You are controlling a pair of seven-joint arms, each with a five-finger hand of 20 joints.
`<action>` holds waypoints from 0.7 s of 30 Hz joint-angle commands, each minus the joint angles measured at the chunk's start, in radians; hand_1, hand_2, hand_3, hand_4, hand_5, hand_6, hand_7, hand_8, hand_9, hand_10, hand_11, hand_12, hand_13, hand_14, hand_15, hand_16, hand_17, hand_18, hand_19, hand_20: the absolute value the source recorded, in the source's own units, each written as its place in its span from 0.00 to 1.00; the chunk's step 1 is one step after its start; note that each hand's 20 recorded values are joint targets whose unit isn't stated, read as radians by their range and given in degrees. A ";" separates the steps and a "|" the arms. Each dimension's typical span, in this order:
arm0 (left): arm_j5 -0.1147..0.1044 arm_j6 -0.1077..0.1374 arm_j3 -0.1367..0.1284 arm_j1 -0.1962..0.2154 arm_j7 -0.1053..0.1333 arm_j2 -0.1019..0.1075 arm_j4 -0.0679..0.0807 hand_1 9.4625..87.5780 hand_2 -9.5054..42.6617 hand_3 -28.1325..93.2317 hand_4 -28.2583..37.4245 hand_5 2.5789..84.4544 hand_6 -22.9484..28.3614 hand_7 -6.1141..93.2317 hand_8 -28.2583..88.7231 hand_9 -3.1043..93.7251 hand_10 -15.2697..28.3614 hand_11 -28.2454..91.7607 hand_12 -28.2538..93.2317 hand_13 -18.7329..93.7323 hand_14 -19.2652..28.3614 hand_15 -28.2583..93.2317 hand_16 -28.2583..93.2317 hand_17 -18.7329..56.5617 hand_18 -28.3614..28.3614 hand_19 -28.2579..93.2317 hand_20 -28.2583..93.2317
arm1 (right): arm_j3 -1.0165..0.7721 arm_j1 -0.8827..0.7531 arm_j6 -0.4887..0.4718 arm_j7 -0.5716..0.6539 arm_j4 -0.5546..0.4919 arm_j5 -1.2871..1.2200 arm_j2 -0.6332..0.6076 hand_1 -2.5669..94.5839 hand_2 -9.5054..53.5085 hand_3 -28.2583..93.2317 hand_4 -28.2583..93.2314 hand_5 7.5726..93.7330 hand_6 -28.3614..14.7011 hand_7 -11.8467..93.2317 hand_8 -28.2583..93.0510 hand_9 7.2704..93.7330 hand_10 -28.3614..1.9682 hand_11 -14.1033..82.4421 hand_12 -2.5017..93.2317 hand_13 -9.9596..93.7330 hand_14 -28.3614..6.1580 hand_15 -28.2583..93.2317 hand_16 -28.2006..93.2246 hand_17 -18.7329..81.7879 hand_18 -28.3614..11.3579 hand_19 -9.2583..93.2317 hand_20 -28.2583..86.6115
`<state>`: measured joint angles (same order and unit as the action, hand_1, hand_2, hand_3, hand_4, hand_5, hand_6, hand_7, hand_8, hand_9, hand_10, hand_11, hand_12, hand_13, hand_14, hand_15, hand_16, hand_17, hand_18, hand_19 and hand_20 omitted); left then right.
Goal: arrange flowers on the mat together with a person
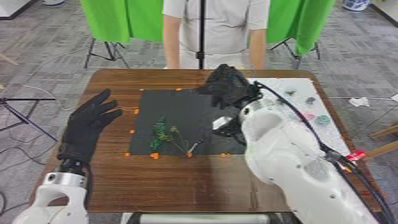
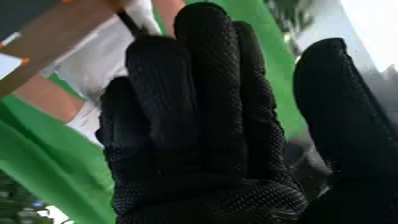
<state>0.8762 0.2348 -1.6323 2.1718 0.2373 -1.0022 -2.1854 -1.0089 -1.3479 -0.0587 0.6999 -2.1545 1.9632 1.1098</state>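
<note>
Green sprigs (image 1: 162, 132) are laid on the dark mat (image 1: 188, 107), flowers (image 1: 322, 120) on the white sheet (image 1: 298, 86); over the mat the right hand (image 1: 228, 87) is held, straight fingers together, thumb apart; beside it, the left hand (image 1: 83, 127), fingers slightly spread

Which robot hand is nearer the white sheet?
Right. The right robot hand is over the far right of the black mat, beside the white sheet; the left robot hand is left of the mat.
</note>
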 commanded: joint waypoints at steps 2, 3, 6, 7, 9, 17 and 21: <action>0.003 -0.001 -0.006 0.023 0.028 -0.012 0.010 0.14 0.29 0.87 0.00 0.41 0.54 0.17 0.17 0.40 0.73 0.41 0.31 0.40 0.93 0.59 0.18 0.13 0.96 0.63 0.34 | -0.240 -0.225 0.250 -0.167 -0.035 -0.368 -0.099 0.38 0.15 0.80 0.05 0.74 0.61 0.25 0.14 0.81 0.43 0.41 0.20 0.73 0.40 0.70 0.36 0.52 0.18 0.94 0.39; 0.001 0.002 -0.005 0.023 0.036 -0.010 0.011 0.14 0.29 0.87 0.00 0.41 0.53 0.16 0.17 0.40 0.73 0.41 0.31 0.40 0.93 0.59 0.18 0.13 0.96 0.63 0.34 | -0.267 -0.246 0.266 -0.223 -0.029 -0.455 -0.103 0.37 0.16 0.81 0.05 0.73 0.61 0.25 0.14 0.79 0.42 0.40 0.20 0.72 0.40 0.69 0.35 0.51 0.18 0.93 0.38; 0.009 -0.007 -0.006 0.019 0.031 -0.016 0.014 0.13 0.29 0.87 0.00 0.41 0.52 0.16 0.17 0.41 0.73 0.41 0.31 0.40 0.93 0.59 0.18 0.13 0.96 0.63 0.34 | -0.346 -0.319 0.296 -0.314 -0.025 -0.662 -0.115 0.34 0.18 0.82 0.05 0.69 0.62 0.26 0.14 0.74 0.42 0.38 0.19 0.69 0.38 0.68 0.34 0.47 0.19 0.88 0.37; 0.010 -0.010 -0.006 0.017 0.031 -0.018 0.016 0.13 0.29 0.87 0.00 0.40 0.52 0.16 0.17 0.41 0.73 0.41 0.31 0.40 0.93 0.59 0.18 0.13 0.96 0.63 0.34 | -0.376 -0.342 0.268 -0.366 -0.011 -0.735 -0.115 0.33 0.19 0.82 0.04 0.67 0.62 0.26 0.14 0.72 0.41 0.37 0.19 0.68 0.36 0.67 0.34 0.45 0.19 0.86 0.37; 0.008 -0.012 -0.006 0.013 0.026 -0.022 0.018 0.13 0.29 0.87 0.00 0.40 0.51 0.16 0.17 0.41 0.72 0.41 0.31 0.40 0.93 0.59 0.18 0.13 0.96 0.63 0.34 | -0.464 -0.394 0.171 -0.376 0.003 -0.887 -0.085 0.31 0.20 0.83 0.03 0.63 0.64 0.26 0.13 0.67 0.43 0.35 0.18 0.65 0.35 0.65 0.33 0.41 0.19 0.81 0.38; 0.037 -0.023 0.010 0.004 0.006 -0.031 0.028 0.13 0.28 0.87 0.00 0.40 0.51 0.16 0.17 0.39 0.72 0.39 0.31 0.40 0.92 0.57 0.19 0.12 0.95 0.61 0.34 | -0.570 -0.552 0.092 -0.549 0.038 -1.045 -0.041 0.26 0.22 0.85 0.01 0.53 0.67 0.25 0.13 0.55 0.42 0.29 0.16 0.53 0.30 0.55 0.32 0.32 0.16 0.67 0.40; 0.056 -0.030 0.019 0.002 -0.002 -0.034 0.031 0.13 0.28 0.87 0.00 0.39 0.50 0.16 0.17 0.37 0.71 0.39 0.31 0.39 0.91 0.57 0.19 0.12 0.95 0.60 0.34 | -0.595 -0.629 0.066 -0.598 0.043 -1.055 -0.045 0.24 0.23 0.86 0.00 0.48 0.70 0.25 0.13 0.48 0.46 0.24 0.16 0.46 0.30 0.45 0.34 0.28 0.15 0.58 0.41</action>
<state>0.8949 0.2226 -1.6291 2.1727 0.2601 -1.0202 -2.1662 -1.5842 -1.8329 0.0110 0.1646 -2.1184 0.9296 1.0476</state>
